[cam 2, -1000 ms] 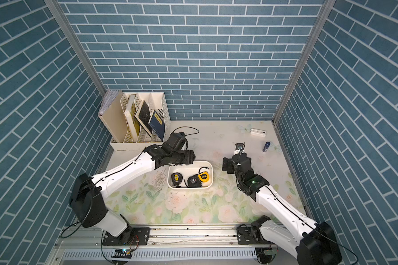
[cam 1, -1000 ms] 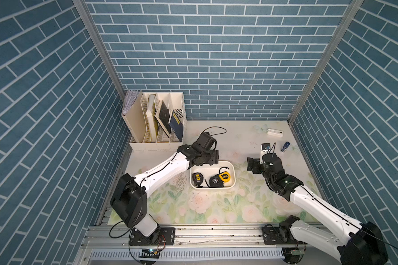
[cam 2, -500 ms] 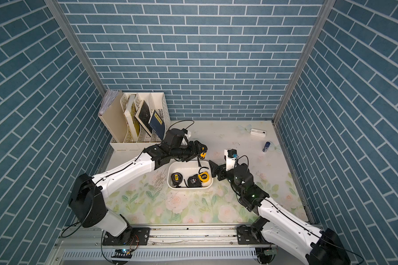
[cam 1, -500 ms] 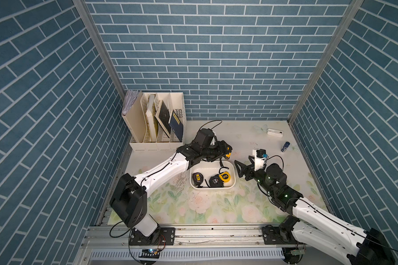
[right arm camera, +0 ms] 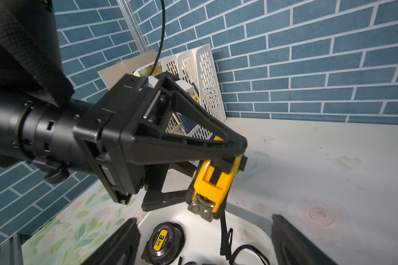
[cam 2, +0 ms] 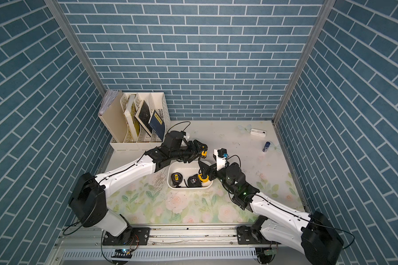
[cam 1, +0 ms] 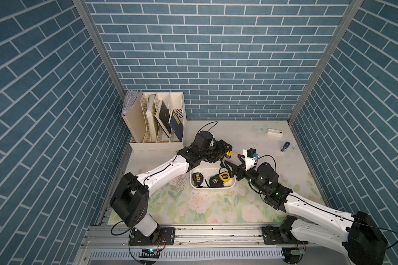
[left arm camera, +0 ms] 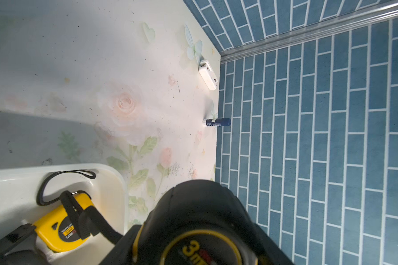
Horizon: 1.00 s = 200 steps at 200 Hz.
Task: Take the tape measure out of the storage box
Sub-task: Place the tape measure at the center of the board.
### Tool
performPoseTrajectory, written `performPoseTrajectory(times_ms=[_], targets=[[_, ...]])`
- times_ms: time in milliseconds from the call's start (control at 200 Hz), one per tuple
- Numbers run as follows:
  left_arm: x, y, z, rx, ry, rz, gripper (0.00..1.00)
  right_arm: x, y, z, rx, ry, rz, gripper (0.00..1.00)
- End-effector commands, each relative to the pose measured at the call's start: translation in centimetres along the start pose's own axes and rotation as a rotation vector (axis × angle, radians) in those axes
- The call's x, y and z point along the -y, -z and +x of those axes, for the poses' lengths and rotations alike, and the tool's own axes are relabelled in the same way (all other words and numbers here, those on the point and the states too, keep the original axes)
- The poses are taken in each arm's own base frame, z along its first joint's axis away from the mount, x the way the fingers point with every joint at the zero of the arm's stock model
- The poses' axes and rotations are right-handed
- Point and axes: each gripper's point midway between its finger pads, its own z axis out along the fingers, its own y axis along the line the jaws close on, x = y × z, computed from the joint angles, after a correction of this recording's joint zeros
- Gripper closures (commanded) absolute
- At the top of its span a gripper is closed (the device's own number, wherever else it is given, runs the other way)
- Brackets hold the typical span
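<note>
While the left gripper pinches the tape measure above the storage box, we risk collision with the spread right gripper.

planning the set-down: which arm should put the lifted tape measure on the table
Right, most likely: the left gripper is shut on the black-and-yellow tape measure, raised over the rim of the storage box. The right gripper comes in open and empty above the box to take it over.
</note>
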Motion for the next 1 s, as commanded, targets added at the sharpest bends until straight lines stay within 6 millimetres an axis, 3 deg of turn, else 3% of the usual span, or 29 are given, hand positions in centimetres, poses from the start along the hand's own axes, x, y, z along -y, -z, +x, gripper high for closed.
performPoseTrajectory(times_ms=[0,190,520,840,995], targets=[[1.7,1.1,-0.2,0.016,0.005,0.073,1.00,-0.8,-0.9,-2.9,0.096,0.000,-0.006,0.08],[0.9,1.8,0.2,0.022,0.029,0.069,1.00,-0.5,-2.4,-3.4,0.127,0.005,0.025,0.09],[1.9,2.2,0.3,0.021,0.050,0.127,1.00,0.1,-3.7,-2.7,0.135,-0.009,0.054,0.11],[2.0,2.3,0.8,0.007,0.075,0.156,1.00,0.4,-4.0,-3.3,0.178,-0.029,0.068,0.30],[2.3,2.4,0.9,0.004,0.074,0.172,1.00,0.3,-4.6,-3.0,0.168,-0.031,0.060,0.32]])
